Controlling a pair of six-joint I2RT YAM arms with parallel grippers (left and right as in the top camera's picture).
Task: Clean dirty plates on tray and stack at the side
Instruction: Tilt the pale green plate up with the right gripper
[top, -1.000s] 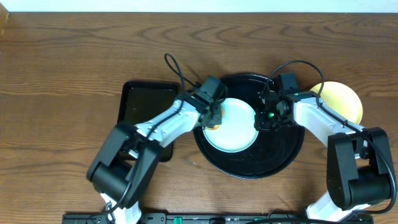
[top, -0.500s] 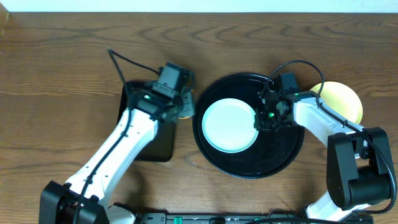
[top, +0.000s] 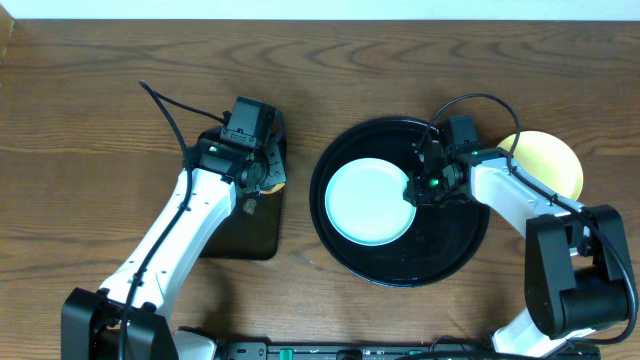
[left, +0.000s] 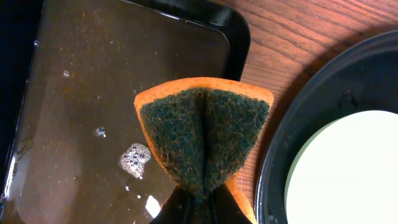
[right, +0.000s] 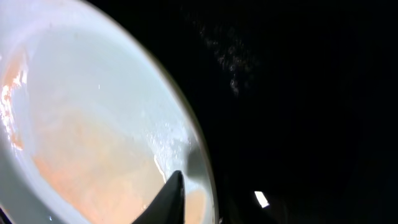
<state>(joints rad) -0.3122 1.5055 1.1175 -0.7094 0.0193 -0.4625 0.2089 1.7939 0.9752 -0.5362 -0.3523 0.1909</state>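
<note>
One pale mint-white plate (top: 366, 203) lies on the round black tray (top: 400, 272), left of its middle. My right gripper (top: 414, 190) is closing on the plate's right rim; in the right wrist view one finger lies on the plate (right: 93, 124) and the gripper (right: 199, 199) straddles the rim over the tray (right: 298, 93). A pale yellow plate (top: 552, 160) sits on the table right of the tray. A second mint plate is not in view. My left gripper (top: 263, 176) is shut on an orange-and-green sponge (left: 205, 130) over the rectangular tray.
The smaller rectangular black tray (top: 240, 238) lies left of the round tray and holds brownish soapy water (left: 93, 93) with a patch of foam. The round tray's rim (left: 292, 112) and the plate (left: 348, 168) show at the right of the left wrist view.
My left gripper has carried the sponge from the plate's left edge leftward to above the rectangular tray. The right gripper and the plate have stayed put.
</note>
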